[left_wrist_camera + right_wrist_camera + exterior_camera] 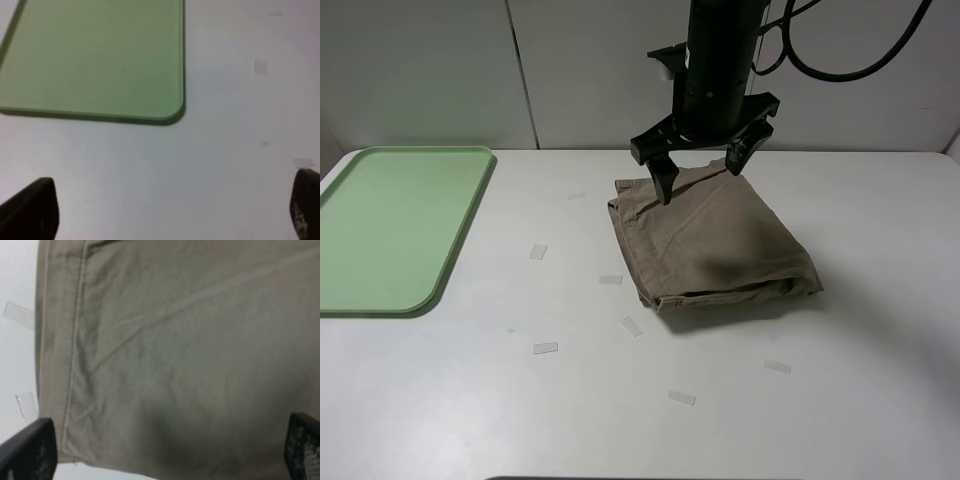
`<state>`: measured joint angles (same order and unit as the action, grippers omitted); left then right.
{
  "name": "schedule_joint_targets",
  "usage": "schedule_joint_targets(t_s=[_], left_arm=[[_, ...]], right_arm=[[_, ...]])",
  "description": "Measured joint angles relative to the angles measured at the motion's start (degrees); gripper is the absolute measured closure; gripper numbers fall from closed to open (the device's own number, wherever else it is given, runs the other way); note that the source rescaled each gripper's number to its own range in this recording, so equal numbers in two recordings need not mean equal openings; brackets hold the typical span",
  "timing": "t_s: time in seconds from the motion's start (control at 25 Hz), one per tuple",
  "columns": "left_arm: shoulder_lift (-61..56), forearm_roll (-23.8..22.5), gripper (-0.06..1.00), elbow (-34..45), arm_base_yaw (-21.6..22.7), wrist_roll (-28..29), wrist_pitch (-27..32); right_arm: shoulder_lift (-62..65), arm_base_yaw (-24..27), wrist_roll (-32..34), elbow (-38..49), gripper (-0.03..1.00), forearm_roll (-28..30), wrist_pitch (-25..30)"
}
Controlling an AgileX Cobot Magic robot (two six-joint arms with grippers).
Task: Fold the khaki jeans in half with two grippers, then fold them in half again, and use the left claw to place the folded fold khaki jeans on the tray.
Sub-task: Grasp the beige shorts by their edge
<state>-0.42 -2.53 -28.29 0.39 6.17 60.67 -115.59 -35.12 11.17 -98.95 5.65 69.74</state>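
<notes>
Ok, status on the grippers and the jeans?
Right gripper open over the khaki jeans. Left gripper open, near the tray. Jeans folded, on table. Only tape scraps between.

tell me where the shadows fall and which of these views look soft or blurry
Exterior high view: sharp and evenly lit, the right gripper throwing a soft dark shadow onto the khaki jeans. Left wrist view: hazy throughout, the tray rim smeared. Right wrist view: fabric slightly soft, a dim patch on it, fingertips blurred.

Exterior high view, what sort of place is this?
Probably a robot lab bench: a plain white table against bare wall panels, tape markers stuck on it, and the right tool above folded jeans.
</notes>
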Motion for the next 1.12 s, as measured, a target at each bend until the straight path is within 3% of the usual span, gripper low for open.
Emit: schedule_joint_targets(t_s=[0.32,0.72,1.12], left_arm=[[0.0,0.0,0.04,0.0,0.0,0.0,0.0],[0.0,0.0,0.04,0.0,0.1,0.0,0.0],[0.0,0.0,0.04,0.0,0.1,0.0,0.0]], right_arm=[[6.6,0.0,-1.3,0.1,-0.03,-0.1,0.1],[23.6,0.0,-5.8,0.9,-0.03,-3.2,0.0],[47.3,0.0,-7.1,25.5,-0.03,-3.2,0.0]])
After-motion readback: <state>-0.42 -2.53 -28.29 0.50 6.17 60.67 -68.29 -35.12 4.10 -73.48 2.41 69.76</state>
